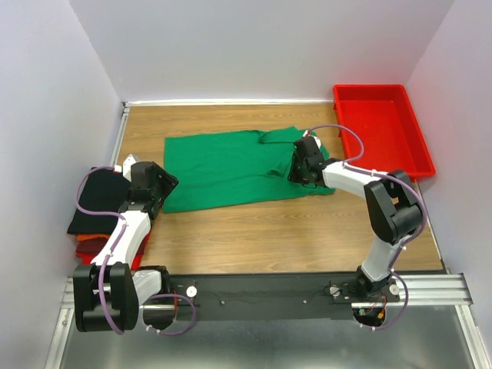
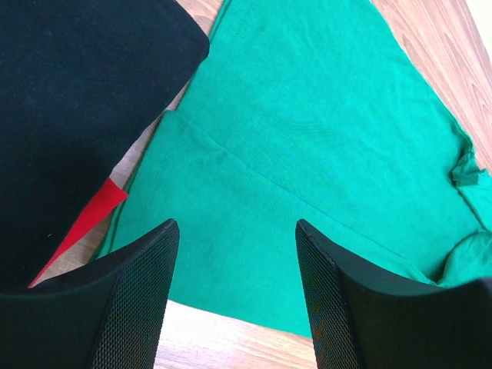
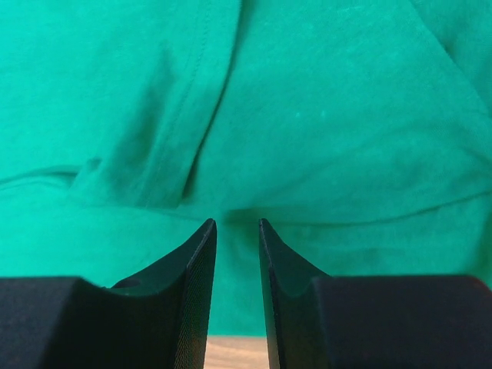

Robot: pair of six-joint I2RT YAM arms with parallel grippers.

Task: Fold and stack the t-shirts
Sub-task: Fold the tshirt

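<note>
A bright green t-shirt (image 1: 231, 169) lies spread flat on the wooden table, its sleeve end bunched at the right. My left gripper (image 1: 159, 187) is open and empty at the shirt's near-left corner; in the left wrist view its jaws (image 2: 237, 231) stand wide over the green cloth (image 2: 307, 138). My right gripper (image 1: 300, 167) hovers low over the shirt's right end; its jaws (image 3: 237, 223) stand a narrow gap apart above creased green cloth (image 3: 323, 115), holding nothing. A folded black shirt (image 1: 96, 201) tops a stack with orange (image 1: 86, 243) and red (image 1: 98, 254) shirts at the left.
A rigid red plastic tray (image 1: 415, 146) stands at the back right corner. White walls close in the table on three sides. The black shirt (image 2: 69, 100) and a red corner (image 2: 88, 219) show beside the left gripper. The arm bases sit on a black rail (image 1: 261, 296) at the near edge.
</note>
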